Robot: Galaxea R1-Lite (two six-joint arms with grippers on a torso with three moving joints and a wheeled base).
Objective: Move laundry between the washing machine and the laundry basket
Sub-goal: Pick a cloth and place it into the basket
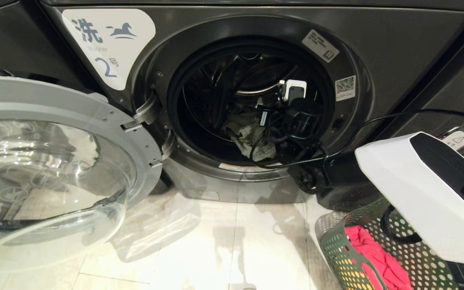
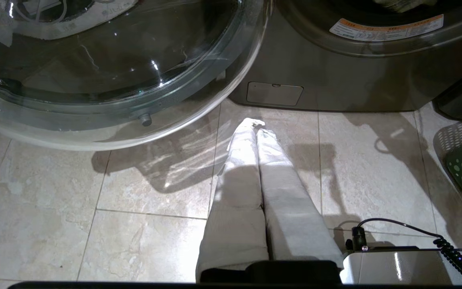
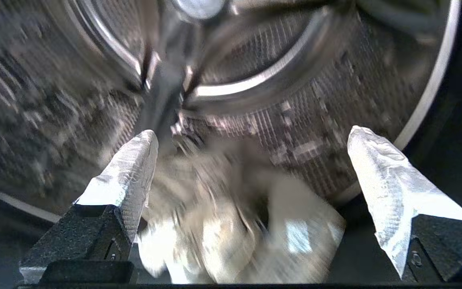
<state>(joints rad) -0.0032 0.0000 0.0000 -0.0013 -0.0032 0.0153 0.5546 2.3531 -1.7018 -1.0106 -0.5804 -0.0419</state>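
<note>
Spread wide inside the washing machine (image 1: 256,36) drum, right gripper (image 3: 251,160) hangs just above a pale crumpled garment (image 3: 235,224); left gripper (image 2: 255,132) pinched closed over floor tiles.

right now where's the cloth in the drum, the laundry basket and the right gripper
cloth (image 1: 248,135), head view, on its pale crumpled middle inside the drum
laundry basket (image 1: 336,245), head view, on its perforated green wall
right gripper (image 3: 251,136), right wrist view, midway between its open fingertips, above the cloth

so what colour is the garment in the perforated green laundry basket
Bright pink garment, clearest in the head view.
</note>
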